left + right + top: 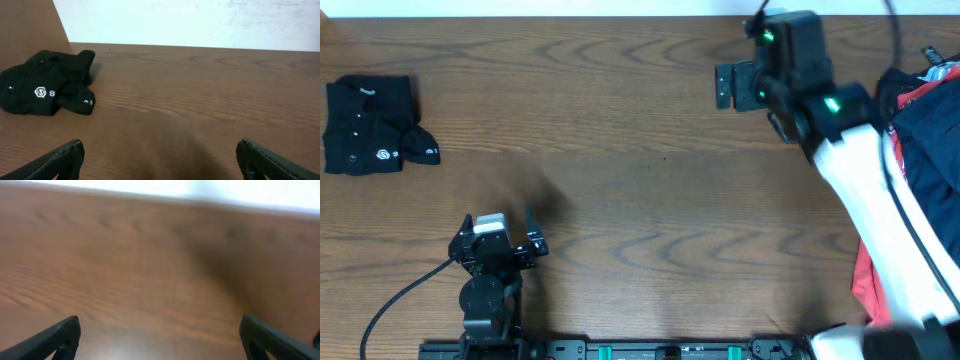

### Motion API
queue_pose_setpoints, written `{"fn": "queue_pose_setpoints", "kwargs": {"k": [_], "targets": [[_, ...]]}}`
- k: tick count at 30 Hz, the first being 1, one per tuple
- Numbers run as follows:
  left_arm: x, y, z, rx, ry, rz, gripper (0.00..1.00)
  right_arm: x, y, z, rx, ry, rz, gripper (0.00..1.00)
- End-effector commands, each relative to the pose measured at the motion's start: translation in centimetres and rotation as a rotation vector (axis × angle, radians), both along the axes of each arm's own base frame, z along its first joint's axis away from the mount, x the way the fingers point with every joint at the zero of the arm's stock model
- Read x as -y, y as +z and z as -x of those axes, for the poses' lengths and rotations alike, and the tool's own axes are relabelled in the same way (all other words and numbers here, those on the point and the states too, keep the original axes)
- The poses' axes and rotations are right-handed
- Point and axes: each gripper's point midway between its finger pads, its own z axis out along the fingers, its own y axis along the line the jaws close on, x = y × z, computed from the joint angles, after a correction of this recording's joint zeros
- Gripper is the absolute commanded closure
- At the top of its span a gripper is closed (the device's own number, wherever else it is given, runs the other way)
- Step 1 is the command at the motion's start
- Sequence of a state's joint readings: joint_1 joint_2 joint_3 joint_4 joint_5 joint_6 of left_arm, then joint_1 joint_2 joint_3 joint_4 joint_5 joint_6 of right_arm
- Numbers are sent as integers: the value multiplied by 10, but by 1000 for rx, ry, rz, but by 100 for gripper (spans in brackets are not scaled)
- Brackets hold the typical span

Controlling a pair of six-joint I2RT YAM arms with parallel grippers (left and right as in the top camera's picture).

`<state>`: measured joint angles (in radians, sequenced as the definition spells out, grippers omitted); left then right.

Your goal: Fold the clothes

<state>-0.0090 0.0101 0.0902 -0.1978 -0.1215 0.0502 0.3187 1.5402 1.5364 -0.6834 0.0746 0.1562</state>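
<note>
Jaws on both arms stand wide and hold nothing.

From overhead, the left arm [485, 290] sits at the near edge of the tabletop [650, 170], the left jaws pointing away over bare wood. The right arm [860, 180] reaches in from the right side, with the right jaws near the far edge and pointing down toward it. Only this view takes in all the clothes at once. A black shirt [370, 125], gathered into a compact bundle, lies at the far left, well apart from either arm. A loose pile [925, 130] of dark navy and coral-red fabric lies at the right border, partly under the right arm. Between bundle and pile the wood lies open across the whole middle.

The left wrist view shows two dark fingers [60, 162] at its lower corners, far apart, with bare wood between them. The black shirt [47, 85] lies ahead and to the left, its white logo mark [40, 92] plain here — from above it is only a speck. Beyond it the far edge of the tabletop meets a pale wall [200, 20].

The right wrist view is blurred. Its fingers [55, 340] sit at the lower corners, spread wide over plain wood grain — only a dark sliver shows at the right edge, and a pale strip runs along the top.
</note>
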Motion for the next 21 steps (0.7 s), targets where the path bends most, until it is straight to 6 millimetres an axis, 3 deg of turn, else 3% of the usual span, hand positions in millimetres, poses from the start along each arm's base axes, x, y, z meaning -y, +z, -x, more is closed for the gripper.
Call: {"fn": "queue_pose_setpoints", "kwargs": {"k": [1, 6, 12, 21], "targets": [[-3, -13, 0, -28, 20, -11, 2, 26, 40, 29, 156, -70, -15, 1], [-3, -13, 0, -28, 20, -11, 2, 67, 55, 81, 329, -152, -61, 1], [-3, -13, 0, -28, 20, -11, 2, 116, 37, 141, 453, -319, -196, 1], [-3, -13, 0, -28, 20, -11, 2, 132, 26, 186, 584, -343, -244, 1]]}}
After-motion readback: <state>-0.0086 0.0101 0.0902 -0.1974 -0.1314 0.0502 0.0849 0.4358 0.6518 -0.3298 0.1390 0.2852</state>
